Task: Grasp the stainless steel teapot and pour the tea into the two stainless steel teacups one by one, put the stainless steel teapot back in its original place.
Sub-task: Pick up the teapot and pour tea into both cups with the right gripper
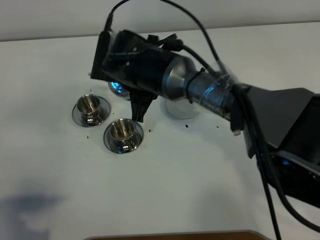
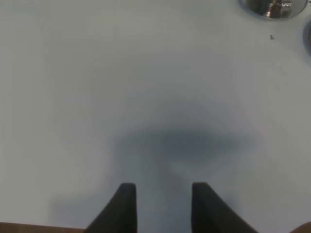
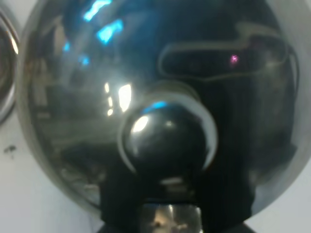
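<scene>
My right gripper (image 3: 170, 213) is clamped on the stainless steel teapot (image 3: 146, 97) — knobbed lid close against the jaws. The pot sits under the wrist, just behind the teacups (image 1: 123, 131), beside the bare saucer (image 1: 179, 109).

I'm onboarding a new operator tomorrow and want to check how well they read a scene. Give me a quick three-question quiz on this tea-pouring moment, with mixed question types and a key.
1. True or false: the stainless steel teapot is standing on the cupless saucer.
2. What is the right end effector holding? A) nothing; B) the stainless steel teapot; C) a spoon.
3. Fill in: over the bare table, the left end effector has its jaws ____.

Key: 1 false; 2 B; 3 open.
</scene>
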### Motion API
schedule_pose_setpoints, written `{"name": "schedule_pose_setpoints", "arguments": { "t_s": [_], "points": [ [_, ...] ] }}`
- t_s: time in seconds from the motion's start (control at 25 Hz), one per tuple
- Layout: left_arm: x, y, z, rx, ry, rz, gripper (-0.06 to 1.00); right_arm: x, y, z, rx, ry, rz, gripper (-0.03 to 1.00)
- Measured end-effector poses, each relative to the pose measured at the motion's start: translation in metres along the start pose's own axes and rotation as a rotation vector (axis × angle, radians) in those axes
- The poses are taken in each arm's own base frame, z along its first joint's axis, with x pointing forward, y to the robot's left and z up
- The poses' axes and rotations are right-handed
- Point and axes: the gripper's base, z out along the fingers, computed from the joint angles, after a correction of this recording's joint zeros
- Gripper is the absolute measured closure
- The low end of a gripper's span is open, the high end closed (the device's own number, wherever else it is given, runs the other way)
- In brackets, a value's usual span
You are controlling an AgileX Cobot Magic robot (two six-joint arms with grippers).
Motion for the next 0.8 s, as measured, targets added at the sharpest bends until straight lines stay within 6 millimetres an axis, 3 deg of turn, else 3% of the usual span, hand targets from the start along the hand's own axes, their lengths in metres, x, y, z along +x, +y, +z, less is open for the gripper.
{"name": "schedule_pose_setpoints", "arguments": {
  "t_s": [0.48, 0.8],
  "points": [
    [0.0, 0.0, 0.0, 0.0, 0.0, 0.0, 0.62, -0.015, 0.023, 0.017, 0.133, 0.056, -0.182, 0.77],
    [0.0, 0.0, 0.0, 0.0, 0.0, 0.0, 0.62, -0.019, 0.027, 0.017, 0.183, 0.072, -0.27, 0.77]
  ]
}}
